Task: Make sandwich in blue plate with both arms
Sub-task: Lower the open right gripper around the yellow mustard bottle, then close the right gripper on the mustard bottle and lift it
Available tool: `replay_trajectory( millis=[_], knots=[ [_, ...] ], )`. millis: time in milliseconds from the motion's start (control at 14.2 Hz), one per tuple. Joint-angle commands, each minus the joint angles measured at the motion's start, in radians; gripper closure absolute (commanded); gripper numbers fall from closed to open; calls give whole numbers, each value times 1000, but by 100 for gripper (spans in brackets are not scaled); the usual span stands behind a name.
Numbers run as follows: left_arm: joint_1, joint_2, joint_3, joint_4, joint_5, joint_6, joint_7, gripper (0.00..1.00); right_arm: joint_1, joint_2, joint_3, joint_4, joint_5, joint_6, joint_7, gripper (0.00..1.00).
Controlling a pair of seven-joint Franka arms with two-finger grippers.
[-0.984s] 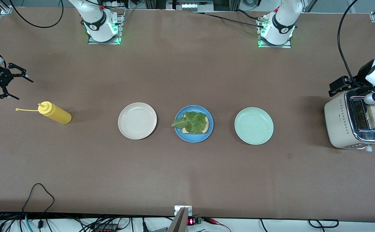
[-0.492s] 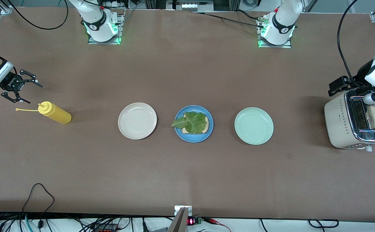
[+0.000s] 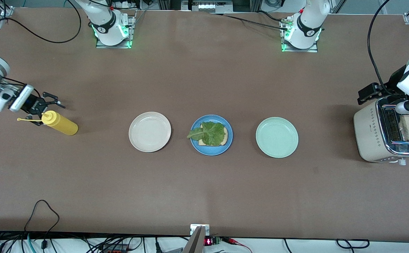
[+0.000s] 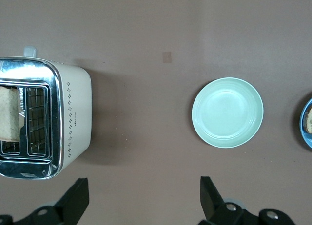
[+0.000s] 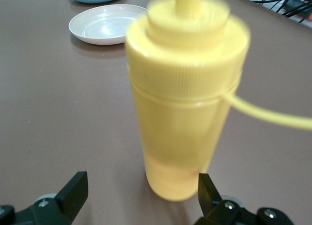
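Sandwich [image 3: 211, 134] on blue plate [image 3: 194, 145], well apart from both open jaws

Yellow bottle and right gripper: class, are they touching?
Apart. The right wrist view shows the left-hand open finger clear of the yellow bottle, with table visible between.

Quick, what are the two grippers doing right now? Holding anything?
Left gripper: open, holding nothing, near the toaster.
Right gripper: open, at the yellow squeeze bottle, not gripping it.

The right gripper [image 3: 46, 105] has come in to the yellow squeeze bottle [image 3: 60, 123] (fingers spread beside its cap).
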Motion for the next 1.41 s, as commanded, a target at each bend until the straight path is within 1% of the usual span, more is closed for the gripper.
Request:
replay_trajectory(
  millis=[0,141,422,492,773,1055,1125,1195,1336],
  knots=[
    [-1,-22,3,-23,-19,-3,-2,0,-44,41,53,35,43,-17,-29,0],
    [-1,-22,3,-23,-19,-4,-2,0,-44,54,64,58,62,-17,-30,0],
    [-1,-21,3,-23,-19,-3,-2,0,-44,67,75,98,65,-17,-29,0],
    [-2,-21,3,-23,-19,-3,-2,0,-45,67,89,109,67,-17,-29,0],
    [-1,-18,3,-23,-19,-3,0,0,-44,96,115,107,86,-17,-30,0],
    [-2,-18,3,-23,-19,-3,0,0,-44,103,128,107,90,-12,-29,0],
    [-2,-18,3,-23,-19,-3,0,0,-42,103,132,107,102,-2,-29,0],
    [-2,-18,3,-23,-19,-3,0,0,-39,103,132,107,105,11,-27,5],
    [-2,-16,3,-23,-19,-3,0,0,-36,101,148,109,102,32,-20,51]
  ],
)
